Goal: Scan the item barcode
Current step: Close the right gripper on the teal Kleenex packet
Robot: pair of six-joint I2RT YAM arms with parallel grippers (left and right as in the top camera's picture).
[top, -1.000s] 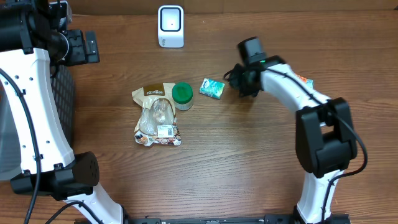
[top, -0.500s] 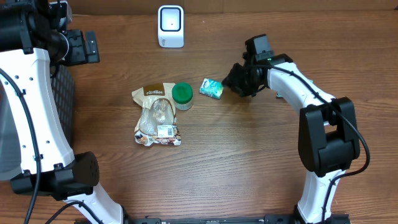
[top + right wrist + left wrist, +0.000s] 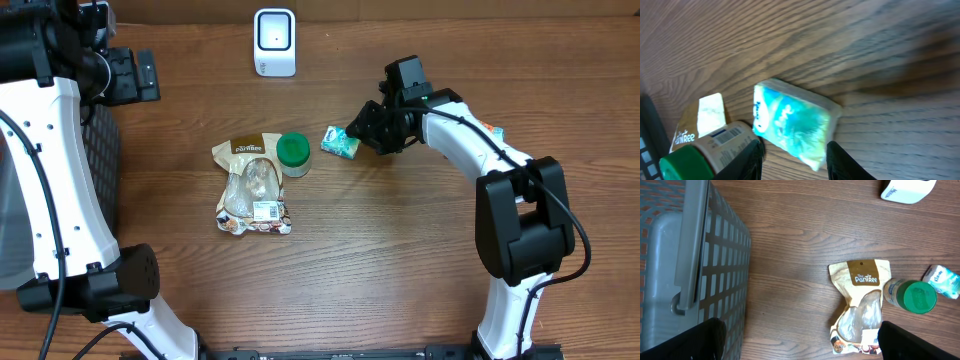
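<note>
Just then my right gripper (image 3: 796,159) stood partly open, straddling but not holding the tissue packet (image 3: 792,122) just beside the green-lidded jar (image 3: 705,150); light and squashy, I judged, best pinched gently across its narrow sides.

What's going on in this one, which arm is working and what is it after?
The right hand is at the small teal packet, fingers apart with the packet's near end between them, not closed on it. The packet lies on the table beside a green-lidded jar and a brown snack pouch. The left hand hangs wide open by the grey basket, holding nothing. The white scanner stands at the far edge.
</note>
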